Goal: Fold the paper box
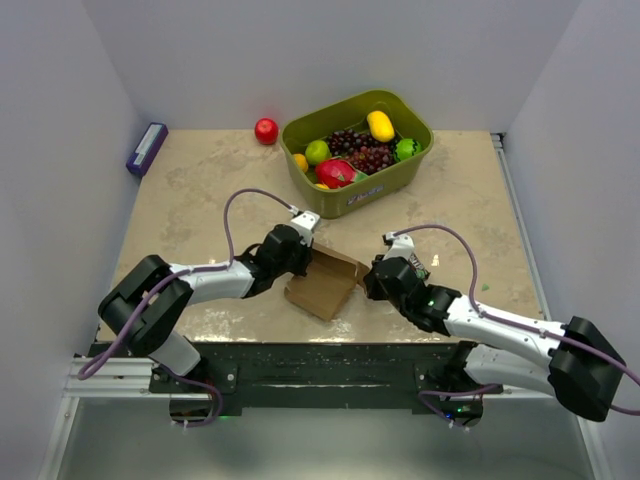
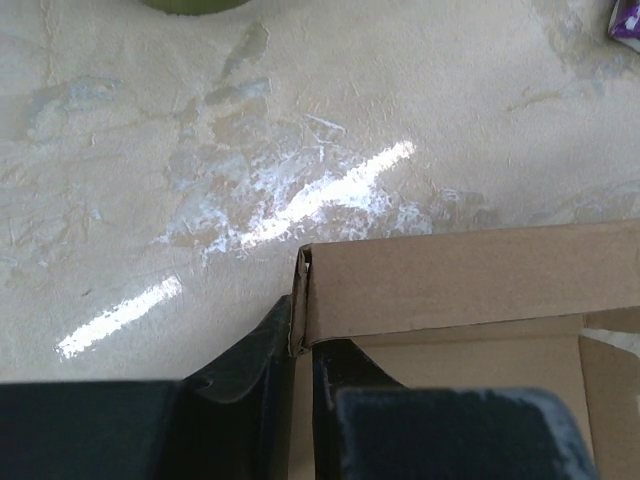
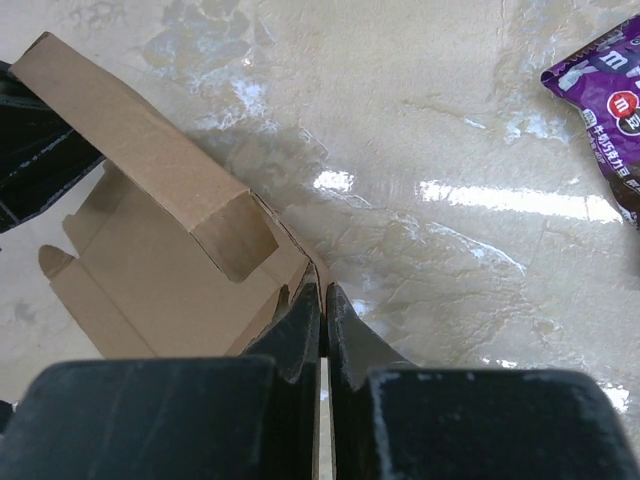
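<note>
The paper box is a brown cardboard sheet, partly raised into walls, lying near the table's front edge between the two arms. My left gripper is shut on the box's left wall. In the left wrist view the gripper pinches the end of that upright wall. My right gripper is at the box's right side. In the right wrist view its fingers are pressed together on the thin edge of the box's side wall, and a folded flap stands up just beyond them.
An olive-green bin with fruit stands at the back. A red apple lies left of it. A purple box is by the left wall. A purple candy packet lies just behind my right gripper.
</note>
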{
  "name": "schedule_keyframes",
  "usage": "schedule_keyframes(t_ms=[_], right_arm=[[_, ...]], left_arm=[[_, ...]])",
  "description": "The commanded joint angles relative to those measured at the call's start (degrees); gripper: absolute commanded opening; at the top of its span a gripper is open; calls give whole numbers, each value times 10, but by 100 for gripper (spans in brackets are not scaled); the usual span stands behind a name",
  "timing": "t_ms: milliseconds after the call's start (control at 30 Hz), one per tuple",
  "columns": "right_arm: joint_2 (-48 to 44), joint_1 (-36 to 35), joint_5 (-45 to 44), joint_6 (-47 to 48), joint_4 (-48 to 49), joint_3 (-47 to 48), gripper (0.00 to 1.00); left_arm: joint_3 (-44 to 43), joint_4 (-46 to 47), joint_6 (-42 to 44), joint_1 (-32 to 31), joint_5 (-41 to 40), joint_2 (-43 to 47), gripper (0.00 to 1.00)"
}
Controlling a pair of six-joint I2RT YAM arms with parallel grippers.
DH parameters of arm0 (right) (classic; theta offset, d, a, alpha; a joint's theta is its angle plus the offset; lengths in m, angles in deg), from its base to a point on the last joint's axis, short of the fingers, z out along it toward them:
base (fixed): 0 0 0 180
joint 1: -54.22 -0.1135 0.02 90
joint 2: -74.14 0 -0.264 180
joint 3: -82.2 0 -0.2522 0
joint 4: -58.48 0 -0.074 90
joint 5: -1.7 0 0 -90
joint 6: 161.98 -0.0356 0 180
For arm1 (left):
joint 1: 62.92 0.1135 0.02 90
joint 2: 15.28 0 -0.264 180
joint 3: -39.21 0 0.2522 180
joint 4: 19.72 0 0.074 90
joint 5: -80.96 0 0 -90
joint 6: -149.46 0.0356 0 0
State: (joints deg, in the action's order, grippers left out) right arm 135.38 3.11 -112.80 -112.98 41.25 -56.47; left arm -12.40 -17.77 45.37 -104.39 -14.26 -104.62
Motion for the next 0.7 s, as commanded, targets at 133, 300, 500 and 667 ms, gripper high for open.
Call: schedule_keyframes(t_ms=[133, 300, 500, 667], right_arm=[[-28, -1, -35, -26, 7, -14, 0], [-29, -1, -33, -28, 13, -15, 0], [-24, 0, -28, -27, 20, -16, 0], [-15, -1, -27, -28, 28, -15, 0]], left_arm=[[-15, -10, -21, 10, -93, -6, 0], [-16, -16, -23, 10, -113, -10, 0], [-10, -8, -18, 10, -121, -8, 0], [0, 6, -19, 10, -113, -7, 0]])
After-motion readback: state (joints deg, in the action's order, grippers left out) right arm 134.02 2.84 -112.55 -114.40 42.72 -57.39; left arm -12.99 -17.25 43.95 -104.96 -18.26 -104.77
